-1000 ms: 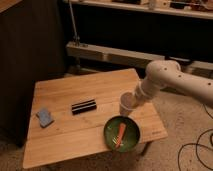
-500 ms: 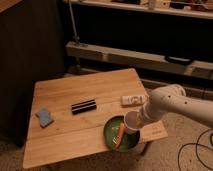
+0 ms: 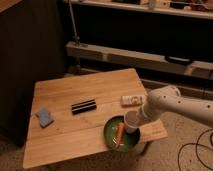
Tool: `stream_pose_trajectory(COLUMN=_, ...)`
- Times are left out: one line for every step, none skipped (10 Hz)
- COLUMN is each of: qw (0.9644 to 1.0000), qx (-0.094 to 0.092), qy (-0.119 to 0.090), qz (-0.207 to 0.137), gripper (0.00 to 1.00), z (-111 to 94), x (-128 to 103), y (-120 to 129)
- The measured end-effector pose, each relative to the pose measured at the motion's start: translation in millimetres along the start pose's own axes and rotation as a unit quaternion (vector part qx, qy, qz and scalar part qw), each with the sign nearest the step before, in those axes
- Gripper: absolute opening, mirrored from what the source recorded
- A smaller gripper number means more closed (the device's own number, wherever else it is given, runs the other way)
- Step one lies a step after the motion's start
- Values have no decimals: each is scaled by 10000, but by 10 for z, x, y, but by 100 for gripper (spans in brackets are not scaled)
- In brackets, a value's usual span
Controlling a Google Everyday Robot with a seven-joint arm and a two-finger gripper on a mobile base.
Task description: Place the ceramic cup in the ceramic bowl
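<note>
The ceramic cup (image 3: 131,121), a small pale tumbler, is upright over the right side of the ceramic bowl (image 3: 112,135), a dark green shallow dish near the table's front right corner. An orange carrot-like item (image 3: 120,134) lies inside the bowl. My gripper (image 3: 138,117) reaches in from the right at the end of the white arm (image 3: 175,105) and is right against the cup's right side. I cannot tell whether the cup rests in the bowl or hangs just above it.
On the wooden table (image 3: 65,95) lie a black rectangular bar (image 3: 83,106) in the middle, a blue sponge (image 3: 44,117) at the left, and a pale flat packet (image 3: 133,100) near the right edge. Metal shelving (image 3: 130,52) stands behind; cables (image 3: 192,150) lie on the floor at the right.
The arm has carried the cup from the table's right middle down toward the front, over the green bowl, uncovering the pale packet. In the last half second it barely moved.
</note>
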Motion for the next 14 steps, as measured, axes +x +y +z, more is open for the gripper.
stream_pose_trajectory(qw=10000, qx=43, qy=33, qz=-4, gripper=56, z=20, x=-24, y=-24)
stream_pose_trajectory(qw=10000, qx=71, qy=66, qz=-3, gripper=67, z=35, x=-49, y=-36)
stream_pose_trajectory(qw=9999, qx=75, qy=98, qz=12, gripper=75, z=70, x=-73, y=-61)
stream_pose_trajectory(qw=9999, qx=90, qy=120, qz=26, gripper=80, z=99, x=-96, y=-103)
stream_pose_trajectory(qw=9998, qx=148, qy=153, qz=34, gripper=80, z=149, x=-127, y=-160)
stream_pose_trajectory(qw=9998, qx=160, qy=137, qz=15, gripper=80, z=176, x=-166, y=-164)
stream_pose_trajectory(qw=9999, qx=90, qy=85, qz=-5, gripper=80, z=168, x=-190, y=-157)
stream_pose_trajectory(qw=9999, qx=88, qy=78, qz=22, gripper=80, z=160, x=-179, y=-196)
stream_pose_trajectory(qw=9999, qx=77, qy=81, qz=12, gripper=80, z=164, x=-183, y=-178)
stream_pose_trajectory(qw=9999, qx=64, qy=79, qz=-8, gripper=80, z=166, x=-191, y=-149)
stream_pose_trajectory(qw=9999, qx=74, qy=80, qz=5, gripper=80, z=165, x=-187, y=-168)
stream_pose_trajectory(qw=9999, qx=75, qy=79, qz=12, gripper=80, z=163, x=-185, y=-176)
stream_pose_trajectory(qw=9999, qx=75, qy=78, qz=10, gripper=80, z=163, x=-186, y=-174)
stream_pose_trajectory(qw=9999, qx=72, qy=79, qz=1, gripper=80, z=165, x=-189, y=-163)
